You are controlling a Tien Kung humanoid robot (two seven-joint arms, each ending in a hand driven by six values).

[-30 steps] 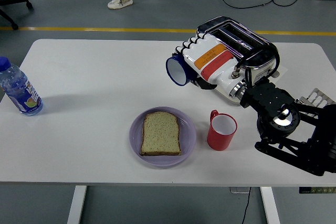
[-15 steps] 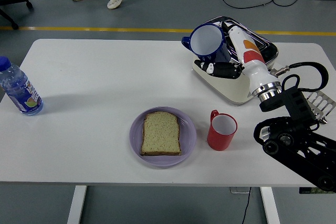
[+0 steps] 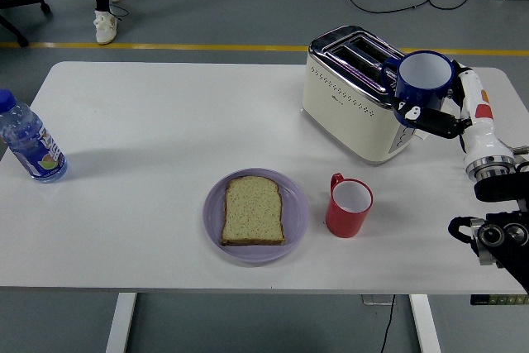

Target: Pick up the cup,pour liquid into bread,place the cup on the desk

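My right hand [image 3: 428, 115] comes in from the right edge and is shut on a blue cup [image 3: 423, 78] with a white inside. The cup is held upright in the air, just right of the toaster [image 3: 351, 93]. A slice of bread [image 3: 254, 210] lies flat on a lilac plate [image 3: 297, 225] near the table's front, well to the left of and below the held cup. A red mug [image 3: 349, 205] stands upright beside the plate's right rim. My left arm does not show.
A water bottle [image 3: 30, 140] with a blue cap stands at the table's left edge. The cream and chrome toaster takes up the back right. A person's legs and shoes [image 3: 106, 6] show on the floor beyond the table's far left.
My right arm has swung to the right, carrying the blue cup from the left end of the toaster to its right side. The cup has turned from tipped sideways to upright. The person has walked left.
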